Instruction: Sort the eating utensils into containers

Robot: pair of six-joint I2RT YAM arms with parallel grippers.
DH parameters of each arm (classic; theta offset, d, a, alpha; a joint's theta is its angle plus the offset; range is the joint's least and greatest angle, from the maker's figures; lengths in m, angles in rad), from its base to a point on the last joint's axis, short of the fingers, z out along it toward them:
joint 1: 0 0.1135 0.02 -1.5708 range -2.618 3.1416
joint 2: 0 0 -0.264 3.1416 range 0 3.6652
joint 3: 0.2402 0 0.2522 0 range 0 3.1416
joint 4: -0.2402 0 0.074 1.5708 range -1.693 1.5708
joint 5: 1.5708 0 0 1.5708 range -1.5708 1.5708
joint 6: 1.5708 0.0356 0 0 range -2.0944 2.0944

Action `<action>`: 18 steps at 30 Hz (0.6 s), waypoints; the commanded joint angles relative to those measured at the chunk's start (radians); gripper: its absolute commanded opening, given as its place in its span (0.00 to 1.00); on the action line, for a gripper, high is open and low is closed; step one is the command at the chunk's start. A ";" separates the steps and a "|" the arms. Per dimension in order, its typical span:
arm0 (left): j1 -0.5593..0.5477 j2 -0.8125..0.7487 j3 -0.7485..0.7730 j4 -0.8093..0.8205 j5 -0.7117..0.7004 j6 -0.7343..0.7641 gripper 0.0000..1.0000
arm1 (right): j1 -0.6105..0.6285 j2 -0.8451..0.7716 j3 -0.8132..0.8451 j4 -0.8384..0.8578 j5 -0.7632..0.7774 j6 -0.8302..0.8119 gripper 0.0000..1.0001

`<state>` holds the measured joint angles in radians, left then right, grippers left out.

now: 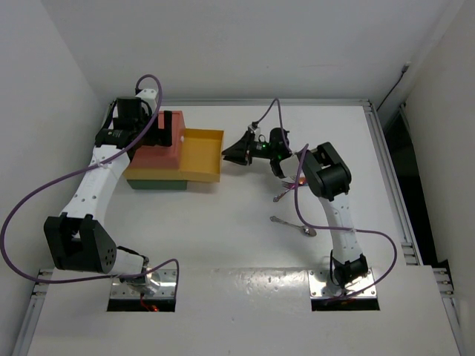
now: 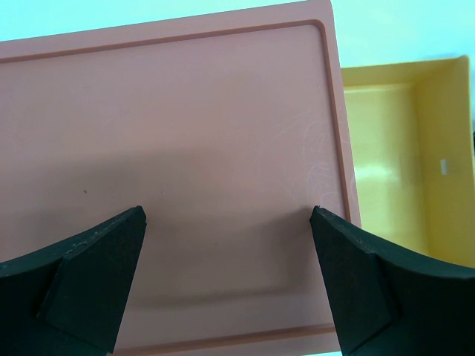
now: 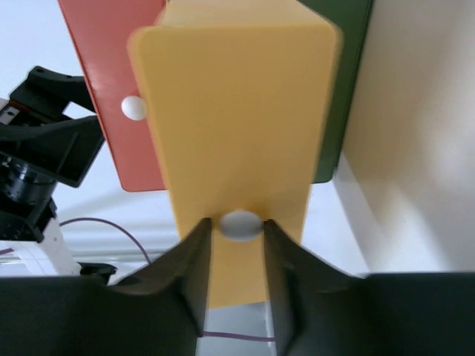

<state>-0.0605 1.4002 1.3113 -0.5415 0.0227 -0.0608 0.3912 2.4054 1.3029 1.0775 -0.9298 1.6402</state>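
White tabletop (image 1: 223,245) and plain white walls fill the overhead view. At far left stands the containers block (image 1: 157,157): a red-orange top, a dark green bottom, and between them the yellow drawer (image 1: 202,153), pulled out to the right. The left gripper (image 2: 228,215) hangs over the block's red-orange top with its jaws spread wide and nothing between them. The right gripper (image 3: 237,226) meets the front of the yellow drawer. Its narrow jaws closely flank the white knob (image 3: 240,225), but whether they press it cannot be told. Well to the right of the block, a silver spoon (image 1: 293,224) and a small fork (image 1: 284,196) lie on the table. An orange piece (image 1: 302,181) beside them is mostly hidden by the right arm, so its shape is unclear.
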 commanded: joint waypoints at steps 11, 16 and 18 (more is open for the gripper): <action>-0.015 0.022 -0.035 -0.135 0.014 -0.017 1.00 | -0.011 -0.050 0.084 -0.079 -0.060 -0.118 0.47; -0.015 0.013 -0.035 -0.126 0.014 -0.017 1.00 | -0.047 -0.152 0.030 -0.422 -0.060 -0.403 0.51; -0.015 0.013 -0.035 -0.126 0.014 -0.017 1.00 | -0.058 -0.166 0.030 -0.503 -0.060 -0.453 0.51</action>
<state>-0.0605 1.4002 1.3113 -0.5407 0.0223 -0.0612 0.3614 2.3306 1.3323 0.7322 -0.9771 1.3567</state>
